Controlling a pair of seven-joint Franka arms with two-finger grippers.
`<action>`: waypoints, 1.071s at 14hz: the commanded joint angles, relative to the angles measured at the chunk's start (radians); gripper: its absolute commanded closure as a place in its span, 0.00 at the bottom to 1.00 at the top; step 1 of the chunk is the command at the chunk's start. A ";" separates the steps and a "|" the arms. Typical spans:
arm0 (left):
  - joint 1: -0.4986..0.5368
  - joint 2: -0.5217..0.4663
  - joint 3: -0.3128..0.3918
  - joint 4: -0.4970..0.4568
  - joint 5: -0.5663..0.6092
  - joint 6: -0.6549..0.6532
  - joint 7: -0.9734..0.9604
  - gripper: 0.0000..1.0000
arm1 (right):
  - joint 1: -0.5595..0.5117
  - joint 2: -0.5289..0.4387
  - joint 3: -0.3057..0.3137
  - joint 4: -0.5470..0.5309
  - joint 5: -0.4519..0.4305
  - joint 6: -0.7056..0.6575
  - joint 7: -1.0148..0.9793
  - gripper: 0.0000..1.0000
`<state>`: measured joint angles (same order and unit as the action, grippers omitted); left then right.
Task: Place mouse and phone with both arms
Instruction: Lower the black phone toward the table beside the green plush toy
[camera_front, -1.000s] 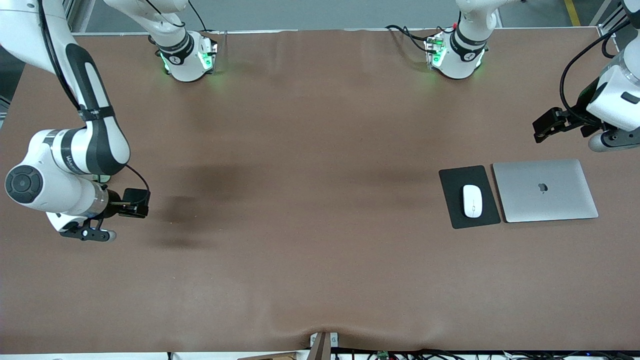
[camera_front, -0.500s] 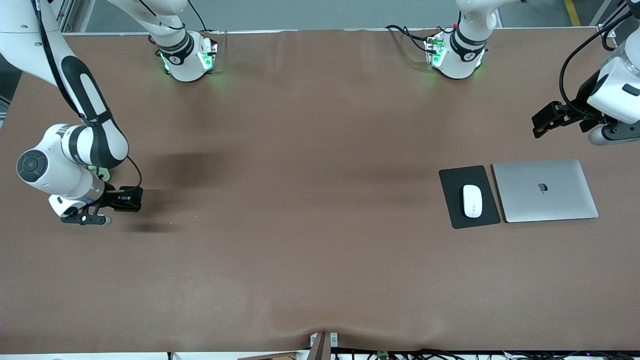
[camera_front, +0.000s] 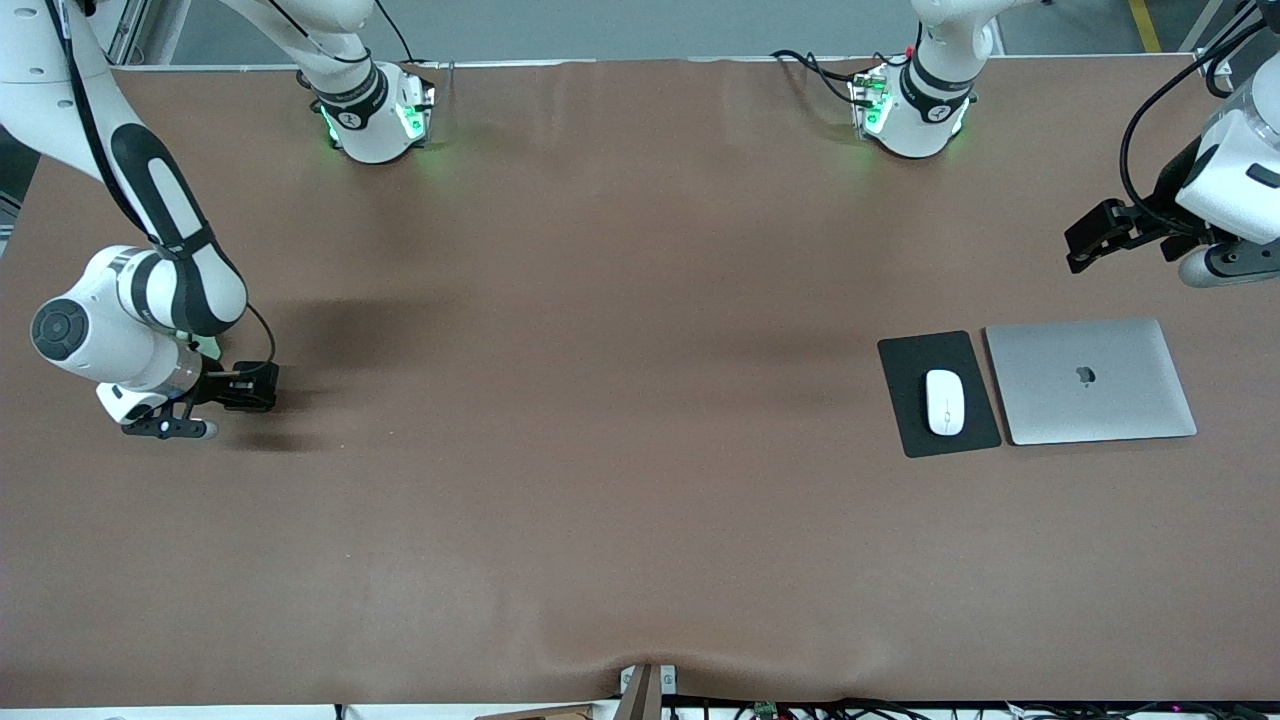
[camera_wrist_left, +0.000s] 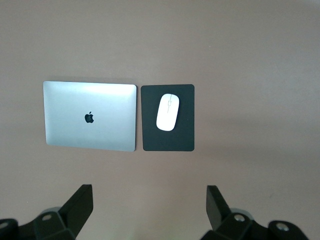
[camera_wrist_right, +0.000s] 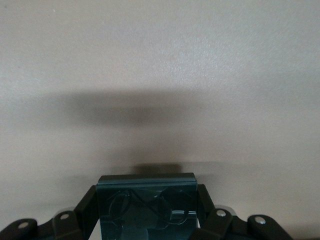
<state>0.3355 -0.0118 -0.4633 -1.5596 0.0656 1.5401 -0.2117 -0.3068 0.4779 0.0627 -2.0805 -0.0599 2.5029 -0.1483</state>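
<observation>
The white mouse (camera_front: 945, 402) lies on a black mouse pad (camera_front: 938, 394) beside a closed silver laptop, toward the left arm's end of the table. Both show in the left wrist view, the mouse (camera_wrist_left: 167, 112) on the pad (camera_wrist_left: 168, 118). My left gripper (camera_front: 1088, 241) is open and empty, up over the table between the laptop and the robot bases; its fingertips (camera_wrist_left: 82, 197) frame bare table. My right gripper (camera_front: 250, 386) is shut on the black phone (camera_wrist_right: 146, 204), low over the table at the right arm's end. The phone (camera_front: 258, 385) is small in the front view.
The silver laptop (camera_front: 1090, 380) lies flat beside the pad; it also shows in the left wrist view (camera_wrist_left: 90, 116). The brown table (camera_front: 620, 400) is bare between the two arms. Arm bases (camera_front: 375, 110) stand along the edge farthest from the front camera.
My right gripper with the phone has moved toward the right arm's end of the table and lower. My left gripper has risen slightly and then held still.
</observation>
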 joint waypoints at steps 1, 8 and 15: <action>0.010 -0.022 0.002 -0.010 -0.023 -0.012 -0.002 0.00 | -0.043 0.001 0.019 -0.004 -0.023 0.013 -0.007 0.92; 0.011 -0.019 0.002 -0.011 -0.023 -0.014 -0.005 0.00 | -0.043 0.022 0.019 -0.004 -0.026 0.016 -0.004 0.00; 0.011 -0.014 0.002 -0.007 -0.023 -0.014 -0.001 0.00 | 0.000 -0.014 0.022 0.042 -0.026 -0.025 0.009 0.00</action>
<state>0.3358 -0.0118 -0.4602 -1.5609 0.0655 1.5367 -0.2124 -0.3216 0.4993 0.0745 -2.0573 -0.0628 2.5103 -0.1496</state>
